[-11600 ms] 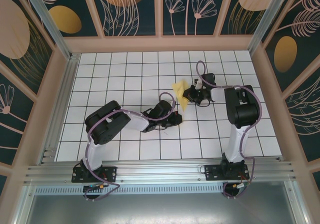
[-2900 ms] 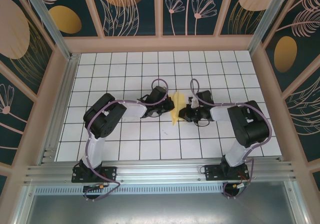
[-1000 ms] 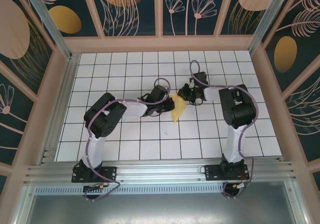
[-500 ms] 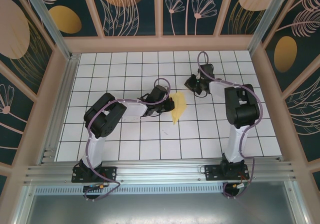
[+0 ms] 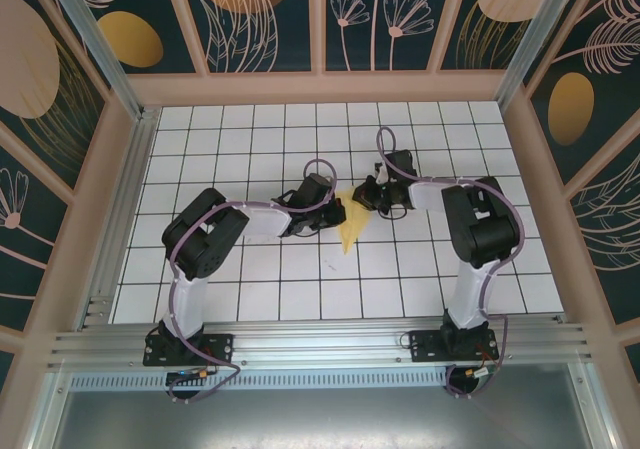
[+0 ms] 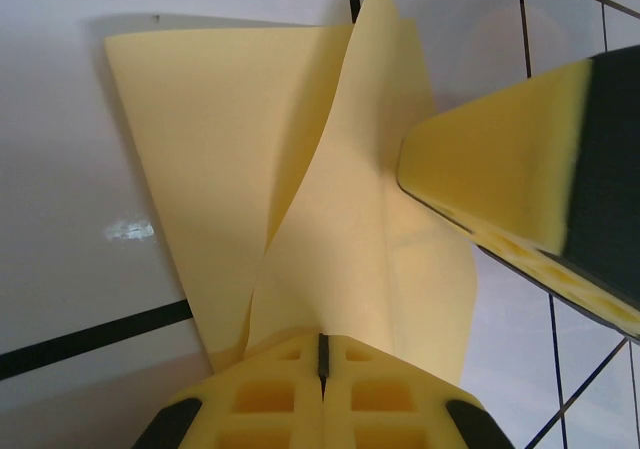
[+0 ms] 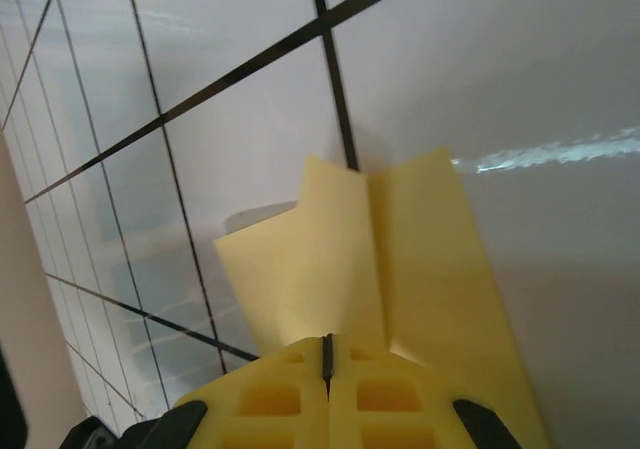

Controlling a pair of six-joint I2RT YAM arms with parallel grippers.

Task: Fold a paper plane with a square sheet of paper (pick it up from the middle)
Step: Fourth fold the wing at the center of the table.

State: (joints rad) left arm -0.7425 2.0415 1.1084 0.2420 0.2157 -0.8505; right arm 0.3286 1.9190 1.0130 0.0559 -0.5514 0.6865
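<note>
Top external shows the paper plane [image 5: 350, 225], already a narrow dart, lying between both pincers. The left pincer [image 6: 322, 354] is fully closed at its edge, with loose flaps rising just ahead of it. The right pincer [image 7: 327, 354] is closed too, opposite. I cannot tell whether they pinch or press. The main folds look done, but the wings probably remain.

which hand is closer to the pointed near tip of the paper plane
Left. The left hand presses the paper plane at its left edge, partway toward that tip; the right hand sits at the far, wide end.
</note>
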